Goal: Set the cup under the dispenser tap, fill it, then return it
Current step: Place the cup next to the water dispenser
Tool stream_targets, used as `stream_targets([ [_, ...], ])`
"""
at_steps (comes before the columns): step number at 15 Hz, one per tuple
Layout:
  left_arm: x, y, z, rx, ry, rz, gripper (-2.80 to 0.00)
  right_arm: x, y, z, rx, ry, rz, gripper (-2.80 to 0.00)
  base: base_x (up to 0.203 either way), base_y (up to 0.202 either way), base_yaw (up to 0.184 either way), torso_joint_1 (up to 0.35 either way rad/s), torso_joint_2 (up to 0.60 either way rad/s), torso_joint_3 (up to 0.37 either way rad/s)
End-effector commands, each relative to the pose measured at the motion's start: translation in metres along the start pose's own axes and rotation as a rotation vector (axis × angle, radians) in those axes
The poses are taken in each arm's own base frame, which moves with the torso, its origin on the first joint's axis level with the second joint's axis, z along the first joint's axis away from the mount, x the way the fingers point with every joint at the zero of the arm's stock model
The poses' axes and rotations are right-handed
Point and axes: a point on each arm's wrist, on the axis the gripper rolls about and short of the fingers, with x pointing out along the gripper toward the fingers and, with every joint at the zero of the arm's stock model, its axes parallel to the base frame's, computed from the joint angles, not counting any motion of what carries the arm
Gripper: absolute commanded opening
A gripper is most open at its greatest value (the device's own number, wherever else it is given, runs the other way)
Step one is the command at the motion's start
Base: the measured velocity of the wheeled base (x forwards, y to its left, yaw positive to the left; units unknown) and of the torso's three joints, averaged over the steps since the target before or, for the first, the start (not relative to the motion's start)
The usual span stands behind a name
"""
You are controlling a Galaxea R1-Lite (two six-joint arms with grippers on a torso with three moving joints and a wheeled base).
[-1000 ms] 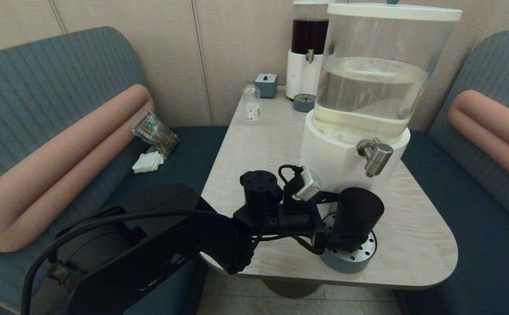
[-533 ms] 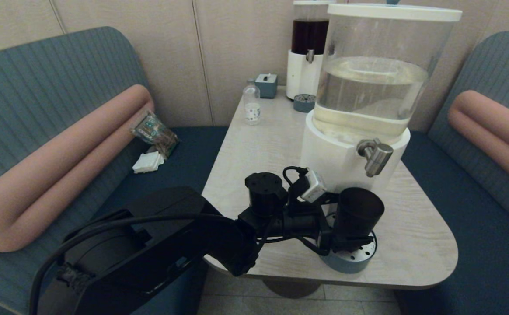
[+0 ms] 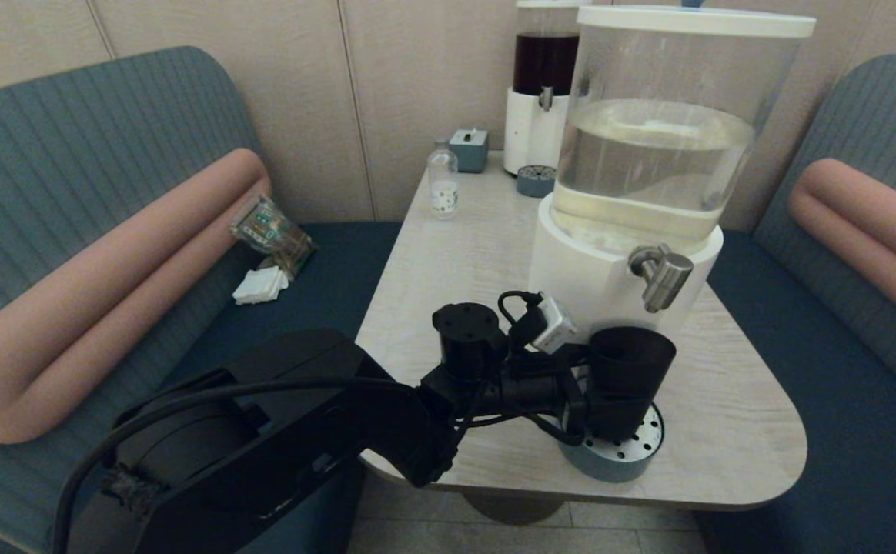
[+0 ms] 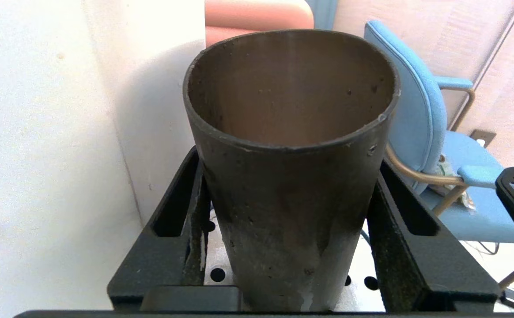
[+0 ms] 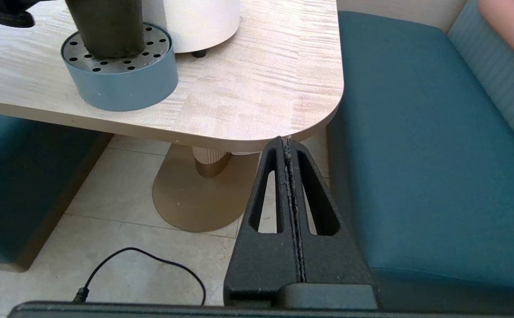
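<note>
The black cup (image 3: 630, 365) stands upright on the perforated blue-grey drip tray (image 3: 610, 463), just below and a little left of the metal dispenser tap (image 3: 662, 277). That tap juts from the white base (image 3: 583, 277) of the large clear-tank dispenser. My left gripper (image 3: 610, 396) reaches in from the left and is shut on the cup (image 4: 290, 185), one finger pressed against each side. The cup looks empty inside. In the right wrist view my right gripper (image 5: 286, 145) hangs shut and empty below the table's near right corner, with the cup (image 5: 104, 26) and tray (image 5: 120, 86) seen from there.
At the table's back stand a smaller dark-liquid dispenser (image 3: 544, 85), its small tray (image 3: 534, 181), a blue-grey box (image 3: 469, 150) and a clear bottle (image 3: 442, 185). A snack packet (image 3: 271, 231) and white napkins (image 3: 259, 285) lie on the left bench. The tray sits near the table's front edge (image 3: 648, 500).
The left arm has shifted slightly right and forward, and its gripper has closed on the cup standing on the drip tray.
</note>
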Motion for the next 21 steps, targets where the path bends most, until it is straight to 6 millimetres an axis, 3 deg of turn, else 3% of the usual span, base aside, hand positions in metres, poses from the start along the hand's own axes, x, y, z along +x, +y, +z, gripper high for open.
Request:
stream_targets([
  [1,-0.002,-0.005,0.008,0.005,-0.007,-0.011,-2.8,0.0,0.0,0.0,-0.001,-0.002,0.0,-2.8,0.0,0.0,0.0,0.0,0.0,0.0],
  [6,-0.024,-0.031,0.033,-0.026,0.005,-0.021,-2.8,0.0,0.0,0.0,-0.001,-0.002,0.0,-2.8,0.0,0.0,0.0,0.0,0.0,0.0],
  [10,-0.073,-0.047,0.055,-0.054,-0.008,0.038,-2.8,0.0,0.0,0.0,-0.001,-0.002,0.0,-2.8,0.0,0.0,0.0,0.0,0.0,0.0],
  [14,-0.134,-0.024,0.07,-0.021,-0.066,0.234,-2.8,0.0,0.0,0.0,-0.001,-0.002,0.0,-2.8,0.0,0.0,0.0,0.0,0.0,0.0],
  [17,-0.183,0.007,0.075,-0.011,-0.075,0.418,-2.8,0.0,0.0,0.0,-0.001,0.0,0.0,-2.8,0.0,0.0,0.0,0.0,0.0,0.0],
  [19,-0.202,0.028,0.07,-0.002,-0.076,0.513,-2.8,0.0,0.0,0.0,-0.001,-0.002,0.0,-2.8,0.0,0.0,0.0,0.0,0.0,0.0],
  [21,-0.207,0.047,0.06,0.016,-0.08,0.572,-2.8,0.0,0.0,0.0,-0.001,-0.002,0.0,-2.8,0.0,0.0,0.0,0.0,0.0,0.0],
])
